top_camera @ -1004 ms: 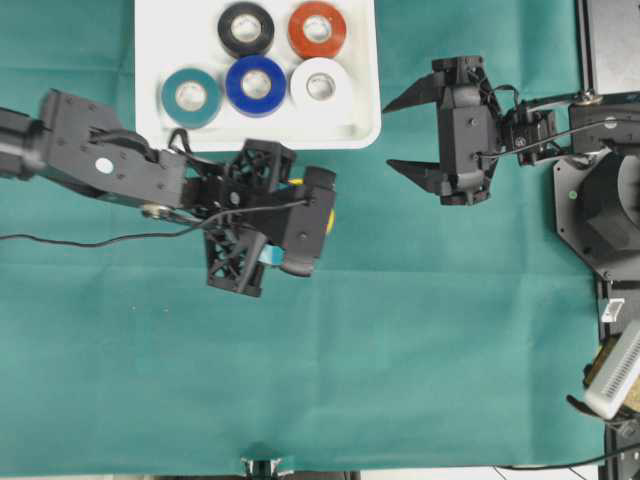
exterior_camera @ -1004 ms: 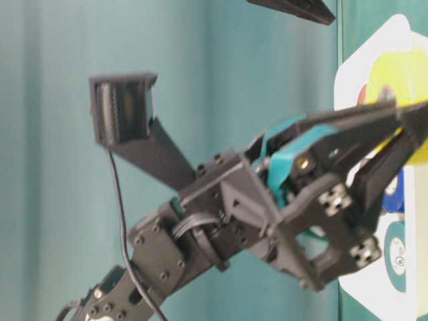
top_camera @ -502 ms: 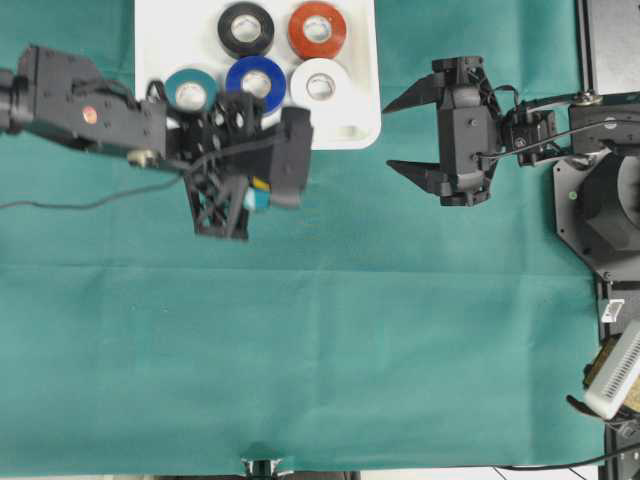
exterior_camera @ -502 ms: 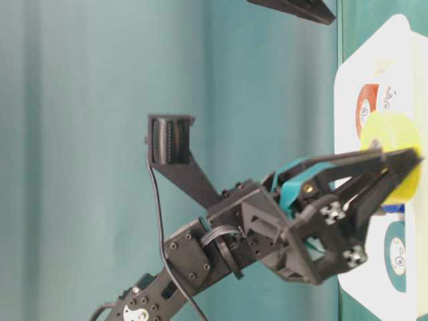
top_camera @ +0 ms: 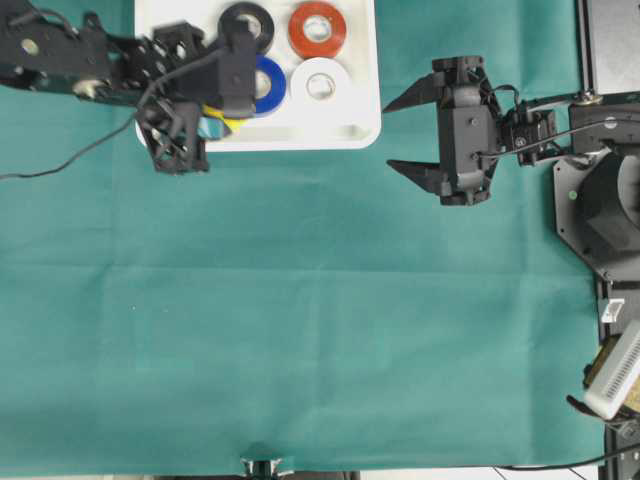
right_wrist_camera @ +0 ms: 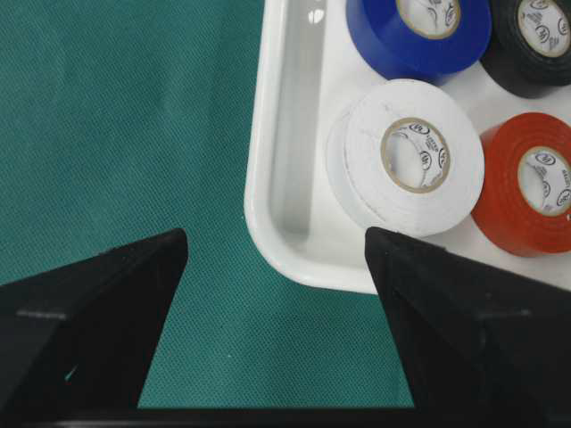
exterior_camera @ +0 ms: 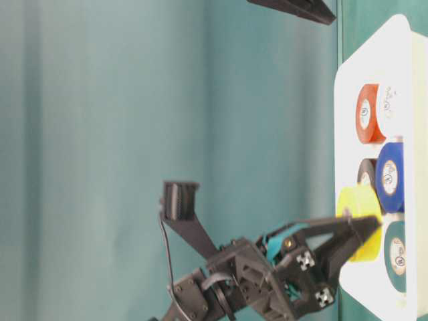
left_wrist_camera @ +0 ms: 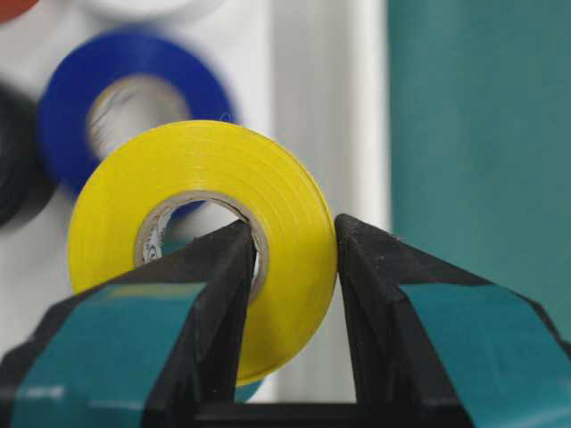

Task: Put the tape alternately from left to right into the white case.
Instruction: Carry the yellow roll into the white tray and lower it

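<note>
Since the left claw (top_camera: 205, 112) sits above the near left corner of the white tray (top_camera: 365, 125) in the overhead view, clamped on the yellow roll (top_camera: 228, 120), the step will go best, I judge, if the roll comes down onto bare tray floor before the jaws part (the teal roll is hidden under the claw here, so its exact place cannot be told); the blue roll (top_camera: 268, 84), black roll (top_camera: 247, 15), red roll (top_camera: 317, 29) and white roll (top_camera: 321, 85) lie beyond it, and the right claw (top_camera: 400, 135) hangs wide apart off the tray's right edge. A second ago the left claw was over the green cloth (top_camera: 320, 330) in front of the tray; it has since swung onto it. From table level the yellow roll (exterior_camera: 359, 221) stands on edge at the fingertips, just beside the teal roll (exterior_camera: 394, 255), lower than before. The left wrist view shows one finger through the yellow roll's (left_wrist_camera: 192, 232) core and one outside. The right wrist view shows the white roll (right_wrist_camera: 406, 160) just ahead of the open jaws.
</note>
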